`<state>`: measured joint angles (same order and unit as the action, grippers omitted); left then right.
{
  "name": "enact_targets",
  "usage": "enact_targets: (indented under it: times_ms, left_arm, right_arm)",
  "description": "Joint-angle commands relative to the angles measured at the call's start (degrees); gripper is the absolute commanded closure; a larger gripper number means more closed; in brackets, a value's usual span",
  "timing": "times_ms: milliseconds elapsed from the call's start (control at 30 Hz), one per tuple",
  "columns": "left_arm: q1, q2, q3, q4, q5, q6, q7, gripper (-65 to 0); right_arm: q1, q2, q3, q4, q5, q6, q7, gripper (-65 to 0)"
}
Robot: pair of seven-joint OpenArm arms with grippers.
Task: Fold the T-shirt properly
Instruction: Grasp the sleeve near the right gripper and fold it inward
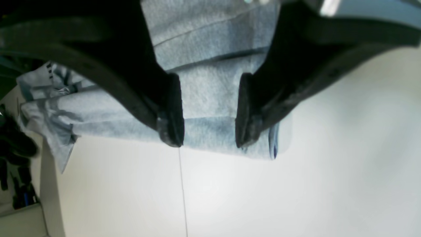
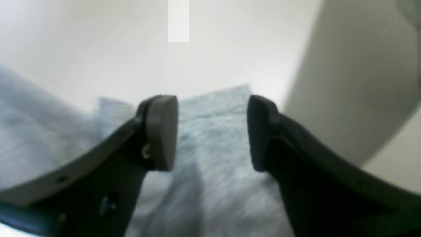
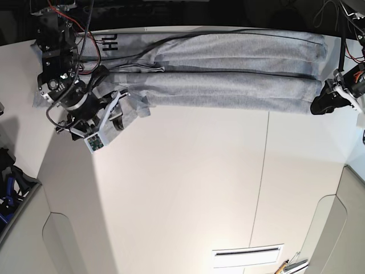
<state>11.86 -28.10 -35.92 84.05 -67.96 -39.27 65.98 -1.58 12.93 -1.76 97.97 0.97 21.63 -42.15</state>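
1. The light heather-grey cotton T-shirt [image 3: 228, 74] lies folded into a long horizontal band across the top of the base view, on the white table [image 3: 182, 182]. Several lengthwise folds run along it.
2. Black block lettering [image 3: 110, 41] shows on the cloth at the upper left of the base view; the word cannot be read.
3. The right gripper [image 2: 212, 131] sits at the upper left of the base view, over the shirt's rumpled end. In the right wrist view its two black fingers stand apart with grey cloth visible between them; the pads [image 2: 161, 131] pinch nothing. Jaws open.
4. The left gripper [image 1: 209, 110] sits at the right edge of the base view, at the shirt's other end. In the left wrist view its jaws stand apart over the folded edge, cloth showing in the gap. Jaws open; I cannot tell whether the fingertips [image 1: 172, 112] touch the fabric.
5. A thin seam line [image 3: 262, 171] runs down the table below the shirt.
6. A red and black cable bundle [image 3: 85, 28] hangs by the right arm, at upper left.
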Motion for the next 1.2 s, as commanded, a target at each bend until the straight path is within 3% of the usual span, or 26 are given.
enact_targets:
  times_ms: [0,200,300,400,467,567,600,733,900,1167]
  left_arm:
    - [-0.28,-1.29,-0.42,0.87,-1.46,-0.73,-1.05,-29.0]
    - [-0.26,-1.27,-0.42,0.87,-1.44,-0.73,-1.03,-29.0]
    - [-0.28,-1.27,-0.42,0.87,-1.46,-0.73,-1.05,-29.0]
    - [-0.26,-1.27,-0.42,0.87,-1.42,-0.73,-1.05,-29.0]
    - [-0.28,-1.27,-0.42,0.87,-1.44,-0.73,-1.05,-29.0]
    - [-0.26,-1.27,-0.42,0.87,-1.46,-0.73,-1.07,-29.0]
    - [-0.28,-1.27,-0.42,0.87,-1.46,-0.73,-1.07,-29.0]
    - [-0.26,-1.29,-0.42,0.87,-1.44,-0.73,-1.07,-29.0]
    - [-0.26,-1.27,-0.42,0.87,-0.81,-0.73,-1.05,-29.0]
    - [-0.26,-1.27,-0.42,0.87,-0.79,-0.73,-1.07,-29.0]
  right_arm:
    - [3.26,0.39,0.24,-2.08,0.09,-0.61,1.46,-33.4]
    - [14.47,0.39,0.24,-22.10,0.37,-0.90,2.08,-33.4]
    - [16.81,0.37,0.24,-27.54,3.93,-0.72,2.01,-33.4]
    - [16.98,0.37,0.24,-29.81,7.87,1.09,-2.45,-32.9]
    - [16.96,0.37,0.24,-30.67,10.32,2.29,-7.13,-25.8]
    - [16.98,0.39,0.24,-30.69,11.93,2.84,-11.21,0.0]
    - [17.00,0.39,0.24,-30.58,12.17,2.84,-11.34,0.0]
    - [16.96,0.37,0.24,-28.41,12.15,2.82,-11.63,0.0]
    - [15.89,0.37,0.24,-21.03,15.30,2.80,-16.20,0.0]
    - [0.66,0.37,0.24,3.41,15.45,1.44,-19.63,0.0]
